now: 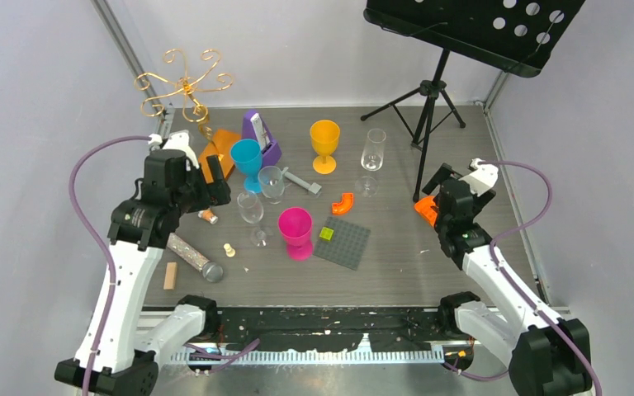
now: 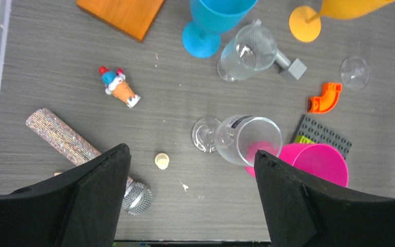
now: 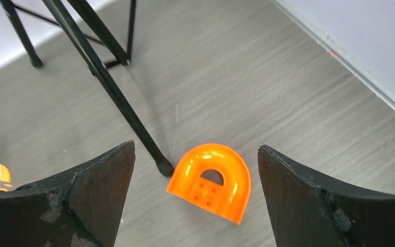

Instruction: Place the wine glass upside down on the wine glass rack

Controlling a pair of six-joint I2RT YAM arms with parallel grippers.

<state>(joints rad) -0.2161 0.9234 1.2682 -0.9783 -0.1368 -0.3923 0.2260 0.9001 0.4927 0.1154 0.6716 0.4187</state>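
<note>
The wine glass rack (image 1: 183, 82), gold wire scrolls on an orange base (image 1: 220, 153), stands at the back left; its base corner (image 2: 121, 15) shows in the left wrist view. A clear wine glass (image 1: 251, 209) stands upright left of centre. From my left wrist it appears as (image 2: 248, 139), just ahead of my right finger. My left gripper (image 1: 219, 183) (image 2: 191, 154) hovers open above the table, holding nothing. A second clear glass (image 1: 272, 183) (image 2: 247, 51) stands behind it, and a flute (image 1: 372, 153) farther right. My right gripper (image 1: 431, 196) (image 3: 196, 147) is open over an orange arch brick (image 3: 213, 180).
Blue (image 1: 246, 161), orange (image 1: 324, 144) and pink (image 1: 295, 231) goblets crowd the middle. A glitter microphone (image 1: 194, 256), ice-cream toy (image 2: 119, 87), small cream piece (image 2: 161, 160) and grey baseplate (image 1: 343, 242) lie nearby. A black music stand (image 1: 433, 91) rises at the back right, one foot (image 3: 164, 167) beside the arch.
</note>
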